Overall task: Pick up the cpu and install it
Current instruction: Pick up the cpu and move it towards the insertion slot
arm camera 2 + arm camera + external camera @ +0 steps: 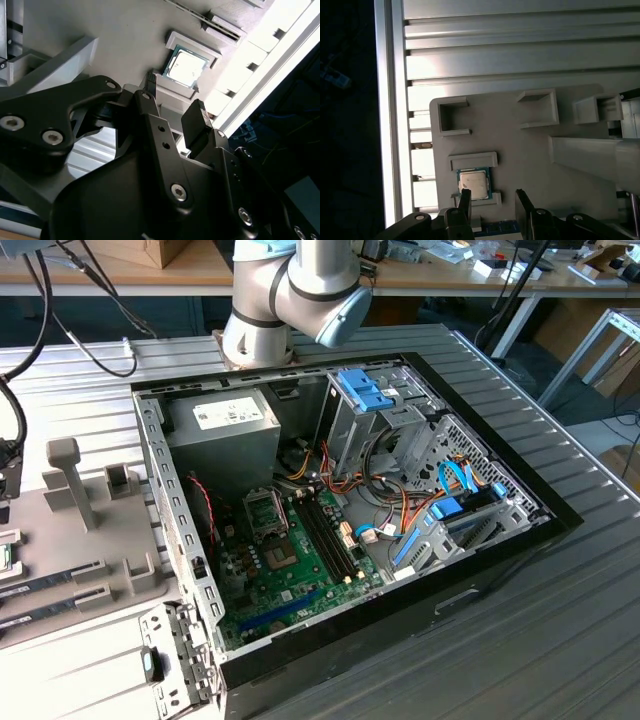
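- We see the gripper (494, 200) with its two black fingers (465, 197) partly open and nothing held between them.
- The cpu (473, 183) lies flat, silver top up, in a shallow seat of a pale grey fixture (530, 145), framed by two raised lips (472, 160) on opposite sides.
- In both wrist views the cpu sits just beyond the fingertips, closer to one finger than to the other. That finger does not touch it.
- The second wrist view shows the cpu (186, 66) past the open fingers, brightly lit.
- The fixture rests on a ribbed metal table (520, 50) and carries several other empty pockets.
- In the exterior view the arm (300, 285) reaches in from the top centre of the frame.
- The open computer case (500, 540) fills the middle of the frame, with the green motherboard (290, 570) at its lower centre, the square socket frame (265, 515) on it, and the grey power-supply box (225, 425) in the upper left of the case.
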`<state>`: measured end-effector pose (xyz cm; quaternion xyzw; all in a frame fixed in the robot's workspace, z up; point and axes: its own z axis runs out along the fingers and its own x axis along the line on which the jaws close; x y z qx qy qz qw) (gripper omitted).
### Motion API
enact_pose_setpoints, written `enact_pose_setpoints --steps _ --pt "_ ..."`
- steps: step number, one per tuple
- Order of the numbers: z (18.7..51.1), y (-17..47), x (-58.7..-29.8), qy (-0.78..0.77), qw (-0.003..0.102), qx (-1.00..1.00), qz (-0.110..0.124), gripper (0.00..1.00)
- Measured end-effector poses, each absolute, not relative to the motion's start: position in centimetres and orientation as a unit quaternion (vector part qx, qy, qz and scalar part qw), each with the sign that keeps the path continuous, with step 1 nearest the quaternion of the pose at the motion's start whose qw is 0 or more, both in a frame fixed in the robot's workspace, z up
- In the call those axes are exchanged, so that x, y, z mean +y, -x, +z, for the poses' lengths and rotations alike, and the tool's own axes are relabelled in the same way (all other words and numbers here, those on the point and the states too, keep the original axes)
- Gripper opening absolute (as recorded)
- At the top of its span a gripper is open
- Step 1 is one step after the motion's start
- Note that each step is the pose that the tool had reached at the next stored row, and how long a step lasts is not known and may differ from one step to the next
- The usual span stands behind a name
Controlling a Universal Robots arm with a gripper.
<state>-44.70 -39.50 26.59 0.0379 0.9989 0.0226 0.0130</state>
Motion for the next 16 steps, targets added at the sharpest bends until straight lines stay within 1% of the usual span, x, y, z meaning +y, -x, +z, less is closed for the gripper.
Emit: enact_pose_setpoints --steps 16 --pt "26.37 45.05 -39.50 -0.038 0.013 0.999 0.023 0.48"
